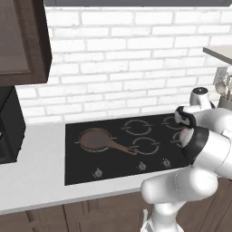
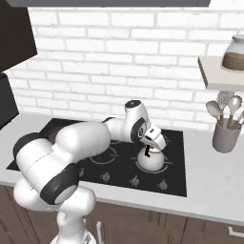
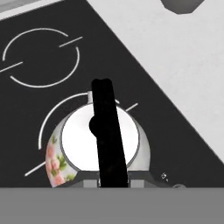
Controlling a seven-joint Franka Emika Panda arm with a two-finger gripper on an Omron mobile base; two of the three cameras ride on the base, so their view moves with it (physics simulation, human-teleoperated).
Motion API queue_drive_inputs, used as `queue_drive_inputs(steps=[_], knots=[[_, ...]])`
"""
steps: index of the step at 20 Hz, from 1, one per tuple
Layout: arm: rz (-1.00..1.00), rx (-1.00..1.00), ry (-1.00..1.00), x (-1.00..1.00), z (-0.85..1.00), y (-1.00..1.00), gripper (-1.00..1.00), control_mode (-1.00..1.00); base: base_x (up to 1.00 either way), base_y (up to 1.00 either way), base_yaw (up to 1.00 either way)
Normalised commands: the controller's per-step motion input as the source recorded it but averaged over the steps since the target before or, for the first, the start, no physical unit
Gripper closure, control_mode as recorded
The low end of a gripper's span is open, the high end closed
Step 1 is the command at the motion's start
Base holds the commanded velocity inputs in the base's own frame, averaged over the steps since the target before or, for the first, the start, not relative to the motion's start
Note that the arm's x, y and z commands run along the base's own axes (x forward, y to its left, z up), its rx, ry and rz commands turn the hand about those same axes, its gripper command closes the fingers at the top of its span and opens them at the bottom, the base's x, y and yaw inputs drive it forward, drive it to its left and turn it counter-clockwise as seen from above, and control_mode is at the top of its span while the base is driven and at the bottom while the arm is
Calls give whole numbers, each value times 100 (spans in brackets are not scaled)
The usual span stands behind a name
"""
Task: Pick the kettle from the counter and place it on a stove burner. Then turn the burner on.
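Observation:
The kettle (image 3: pixel 103 140), white with pink flowers on its side and a black upright handle (image 3: pixel 108 131), is over the front right stove burner (image 3: pixel 46 120) of the black cooktop (image 2: pixel 176 143). I cannot tell whether it rests on the glass or hangs just above it. My gripper (image 3: pixel 113 183) comes down at a slant from above, its fingertips tight against both sides of the handle. From the right base, the gripper (image 2: pixel 150 146) sits atop the kettle (image 2: pixel 152 162). A pink bit of kettle (image 1: pixel 185 135) peeks past my arm.
A brown frying pan (image 1: pixel 96 138) lies on the front left burner. Knobs (image 2: pixel 135 180) line the cooktop's front edge. A grey utensil pot (image 2: pixel 225 136) stands on the counter (image 2: pixel 214 167) to the right, under a shelf with a jar (image 2: pixel 236 55).

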Motion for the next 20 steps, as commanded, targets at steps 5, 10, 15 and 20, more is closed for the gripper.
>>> queue_drive_inputs(steps=[5, 10, 15, 20], knots=[[-1, 0, -11, 0, -18, 8, 100, -100, 0, 0, 0], [-4, 0, -15, 0, 0, 0, 100, -100, 0, 0, 0], [-2, 0, -2, 0, 0, 2, 100, -100, 0, 0, 0], [0, 0, 0, 0, 0, 0, -100, -100, 0, 0, 0]])
